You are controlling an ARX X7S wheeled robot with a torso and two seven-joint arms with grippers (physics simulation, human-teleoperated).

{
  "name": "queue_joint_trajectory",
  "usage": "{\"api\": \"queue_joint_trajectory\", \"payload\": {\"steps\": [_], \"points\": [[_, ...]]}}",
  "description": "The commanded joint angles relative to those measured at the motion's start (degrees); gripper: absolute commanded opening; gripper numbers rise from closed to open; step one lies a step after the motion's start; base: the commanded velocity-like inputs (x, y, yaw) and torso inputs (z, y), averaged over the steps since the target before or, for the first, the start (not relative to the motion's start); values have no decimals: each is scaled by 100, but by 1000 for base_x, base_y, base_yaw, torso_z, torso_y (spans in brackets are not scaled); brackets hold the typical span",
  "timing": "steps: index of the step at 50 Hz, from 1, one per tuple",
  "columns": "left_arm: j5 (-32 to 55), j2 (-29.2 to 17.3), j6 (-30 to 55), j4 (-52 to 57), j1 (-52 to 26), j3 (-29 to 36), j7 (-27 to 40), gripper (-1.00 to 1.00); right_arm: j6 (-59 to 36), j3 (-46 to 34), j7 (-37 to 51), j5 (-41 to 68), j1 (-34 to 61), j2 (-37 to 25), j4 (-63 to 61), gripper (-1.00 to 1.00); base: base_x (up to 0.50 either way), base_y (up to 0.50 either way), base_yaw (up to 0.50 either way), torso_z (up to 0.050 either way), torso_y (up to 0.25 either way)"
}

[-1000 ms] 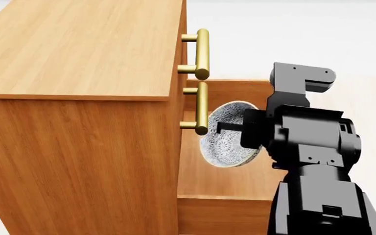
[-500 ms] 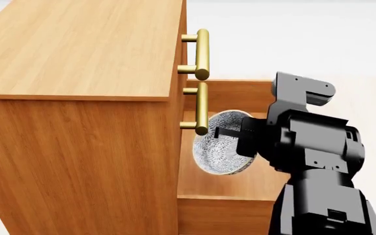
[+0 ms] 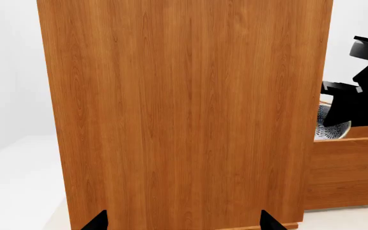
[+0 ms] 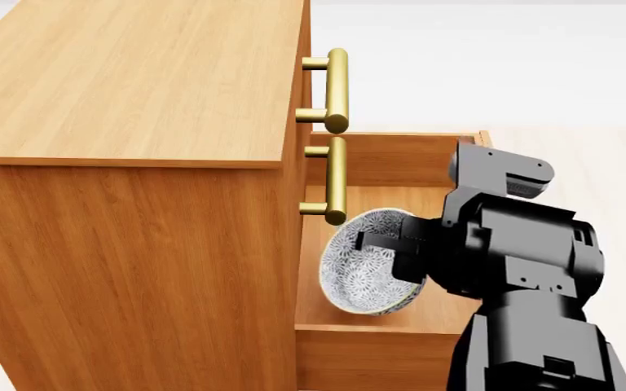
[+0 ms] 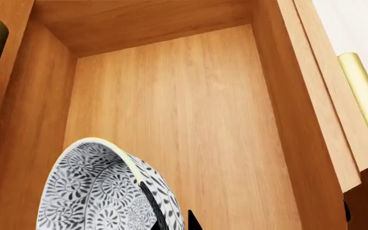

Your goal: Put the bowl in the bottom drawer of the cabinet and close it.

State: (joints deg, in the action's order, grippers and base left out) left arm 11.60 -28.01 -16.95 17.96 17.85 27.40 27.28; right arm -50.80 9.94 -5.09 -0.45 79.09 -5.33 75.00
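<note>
Right claw [image 4: 384, 248]: black, gripping the rim of the small white-grey bowl with dark speckled leaf pattern [image 4: 365, 265], holding it tilted on edge.
Bowl: hanging inside the open orange-brown wooden bottom drawer [image 4: 373, 318], above its floor.
Left claw [image 3: 180, 224]: fingertips spread apart, facing the side of the boxy orange-brown wood-grain cabinet [image 4: 128, 163].
Upper brass bar handles [image 4: 336, 80]: on the cabinet front, to the left of and above the bowl.

The floor [image 3: 17, 191] is pale cream, smooth and matte, running under everything in sight. Behind it rises a plain white wall [image 3: 8, 67], meeting the floor in a soft, hazy line. In the head view the floor [image 4: 606, 98] looks almost white. Light is even and diffuse, with only faint shadows.
</note>
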Motion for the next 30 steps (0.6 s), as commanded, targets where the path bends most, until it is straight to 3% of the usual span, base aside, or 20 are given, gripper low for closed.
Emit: {"api": "queue_joint_trajectory", "payload": {"steps": [1,16,17,30], "points": [[-3,-5,-9,3,5,9,10,100,-119,192,-4,93,27,-22,-1,-100,0,0,0,0,0],[10,-1,-33,-32,-14,18,11,100,-7,249,41,-28,-66,-13,-1,-100,0,0,0,0,1],[7,1,-34,-32,-13,20,14,100,38,181,20,-40,-73,-4,-1,100,0,0,0,0,0],[13,-25,2,20,-2,22,34,100,819,-489,105,-97,-41,29,-1,100,0,0,0,0,0]]}}
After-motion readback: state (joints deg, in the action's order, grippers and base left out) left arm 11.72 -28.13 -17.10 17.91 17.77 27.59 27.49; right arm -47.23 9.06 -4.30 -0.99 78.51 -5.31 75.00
